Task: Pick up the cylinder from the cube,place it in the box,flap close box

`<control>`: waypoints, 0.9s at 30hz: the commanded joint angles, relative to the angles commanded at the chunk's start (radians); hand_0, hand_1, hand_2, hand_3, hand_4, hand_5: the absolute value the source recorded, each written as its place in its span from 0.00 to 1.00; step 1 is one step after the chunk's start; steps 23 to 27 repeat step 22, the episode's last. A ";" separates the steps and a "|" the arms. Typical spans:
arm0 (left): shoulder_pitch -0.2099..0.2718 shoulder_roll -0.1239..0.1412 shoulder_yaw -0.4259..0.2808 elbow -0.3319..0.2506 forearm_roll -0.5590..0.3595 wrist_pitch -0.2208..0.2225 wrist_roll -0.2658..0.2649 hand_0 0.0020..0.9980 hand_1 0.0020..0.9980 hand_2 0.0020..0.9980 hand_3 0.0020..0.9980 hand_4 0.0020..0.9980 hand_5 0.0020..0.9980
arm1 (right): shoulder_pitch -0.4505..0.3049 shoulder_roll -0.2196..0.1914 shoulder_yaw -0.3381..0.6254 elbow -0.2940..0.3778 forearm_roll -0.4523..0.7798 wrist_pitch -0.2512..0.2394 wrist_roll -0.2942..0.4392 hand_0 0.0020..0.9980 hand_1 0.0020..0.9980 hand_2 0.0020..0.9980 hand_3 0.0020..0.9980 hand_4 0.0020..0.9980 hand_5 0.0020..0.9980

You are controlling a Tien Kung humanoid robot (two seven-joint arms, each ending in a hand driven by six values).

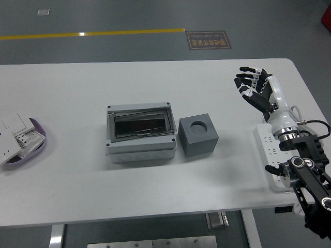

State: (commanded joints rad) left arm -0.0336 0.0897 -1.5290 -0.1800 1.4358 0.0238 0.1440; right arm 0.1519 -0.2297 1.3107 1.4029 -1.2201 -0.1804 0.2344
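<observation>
Right hand [254, 86], fingers spread and empty, hovers well right of the cube [198, 135].

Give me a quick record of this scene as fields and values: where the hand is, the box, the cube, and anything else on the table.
right hand: open, holds nothing, raised over table's right side
left hand: not in view
box: grey, mid-table, lid down
cube: grey, right of box, round hole on top, empty
cylinder: not visible
power strip: white, right edge, under the arm
tray: purple, left edge, white parts inside
</observation>
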 joint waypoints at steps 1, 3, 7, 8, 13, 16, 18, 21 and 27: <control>0.000 0.000 0.000 0.000 0.000 0.000 0.000 0.59 0.61 0.61 0.63 0.63 0.17 | 0.000 0.000 0.002 0.000 0.000 0.000 0.000 0.71 0.63 0.62 0.65 0.78 0.28; 0.000 0.000 -0.001 0.000 0.001 0.000 0.000 0.59 0.61 0.61 0.63 0.63 0.17 | 0.000 0.000 0.005 0.000 -0.001 0.000 0.000 0.71 0.63 0.62 0.65 0.78 0.28; 0.001 -0.001 -0.005 0.000 0.006 0.000 0.002 0.59 0.61 0.61 0.63 0.63 0.17 | -0.001 -0.001 0.008 0.000 -0.003 0.001 0.000 0.71 0.63 0.62 0.65 0.78 0.28; 0.001 -0.001 -0.006 0.000 0.007 0.000 0.002 0.59 0.61 0.61 0.63 0.63 0.17 | -0.001 -0.001 0.008 0.000 -0.004 0.001 0.000 0.71 0.63 0.62 0.65 0.78 0.28; 0.001 -0.003 -0.007 0.000 0.008 0.000 0.004 0.59 0.61 0.61 0.63 0.63 0.17 | -0.005 -0.002 0.010 0.000 -0.006 0.001 -0.001 0.71 0.63 0.62 0.65 0.78 0.28; 0.000 -0.004 -0.006 0.000 0.007 0.000 0.005 0.59 0.61 0.61 0.63 0.63 0.17 | -0.005 -0.001 0.012 0.000 -0.007 0.001 -0.002 0.71 0.63 0.62 0.65 0.78 0.28; -0.001 -0.005 -0.005 0.000 0.007 0.000 0.005 0.59 0.61 0.61 0.63 0.63 0.17 | -0.004 -0.002 0.013 0.001 -0.008 0.000 -0.002 0.71 0.62 0.62 0.65 0.78 0.28; -0.002 -0.004 -0.004 0.000 0.005 0.000 0.005 0.59 0.61 0.61 0.63 0.63 0.17 | -0.004 -0.003 0.016 0.002 -0.010 0.000 -0.002 0.71 0.62 0.62 0.65 0.78 0.28; -0.002 -0.004 -0.004 0.000 0.006 0.000 0.005 0.59 0.61 0.61 0.63 0.63 0.17 | -0.004 -0.003 0.016 0.002 -0.011 0.000 -0.003 0.71 0.62 0.62 0.65 0.78 0.28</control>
